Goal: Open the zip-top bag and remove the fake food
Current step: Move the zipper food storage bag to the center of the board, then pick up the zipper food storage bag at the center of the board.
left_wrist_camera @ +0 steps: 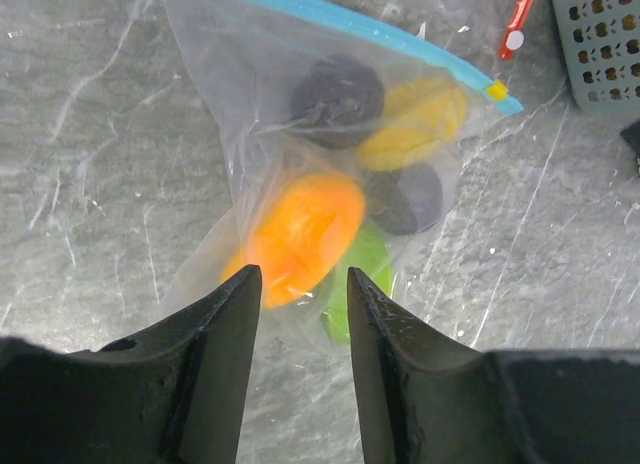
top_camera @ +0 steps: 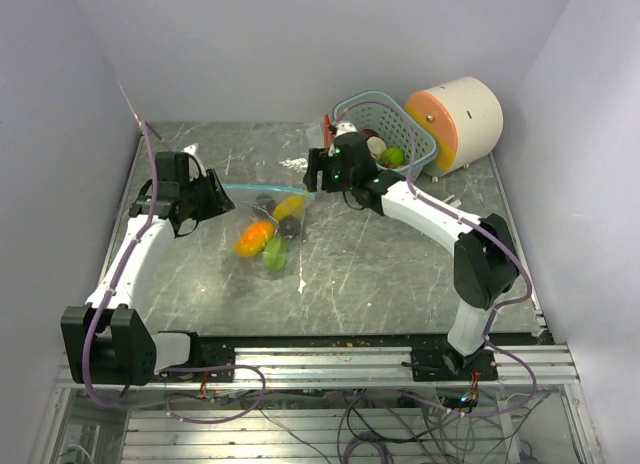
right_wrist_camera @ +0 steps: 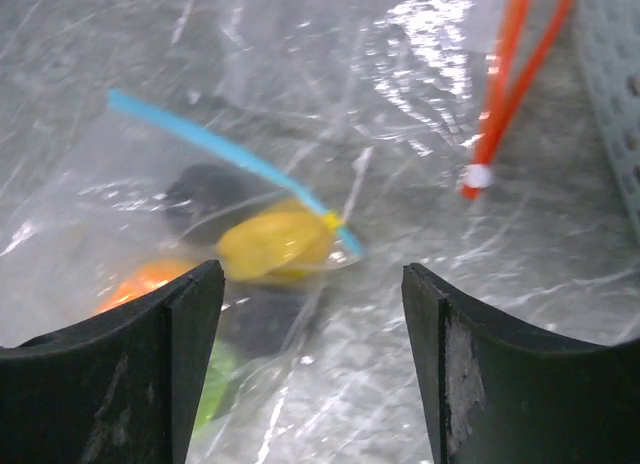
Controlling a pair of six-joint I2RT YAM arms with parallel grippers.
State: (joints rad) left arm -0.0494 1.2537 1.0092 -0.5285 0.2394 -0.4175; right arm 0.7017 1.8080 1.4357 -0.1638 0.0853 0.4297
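Right gripper point(right_wrist_camera: 312, 274): the jaws are held wide apart and nothing is gripped. It is placed just above the bag's zip end.
Left gripper point(left_wrist_camera: 303, 274): the jaws are set at a middle gap. The bottom edge of the bag lies just before the fingertips, and no film is seen clamped.
Zip-top bag point(top_camera: 270, 234): it is laid flat on the table point(top_camera: 390, 274), between the two grippers.
Blue zip strip point(left_wrist_camera: 350, 29): it runs straight along the far edge of the bag and appears to be closed.
Yellow tab point(right_wrist_camera: 331, 221): it is found at the end of the strip, near the right gripper.
Fake food point(left_wrist_camera: 300, 234): orange, yellow, green and dark pieces are seen through the film, all inside the bag.
Basket point(top_camera: 425, 134): it stands beyond the bag. A green piece and a brownish one are seen in it.
Step in hand: the opening of the bag is judged to be only in preparation, and nothing is taken out of it yet.
Next move: the bottom of the bag should probably be pinned by the left gripper, while the zip end is taken by the right one and drawn along the strip. A thin, slippery film must be expected, so a low and exact closing is called for.
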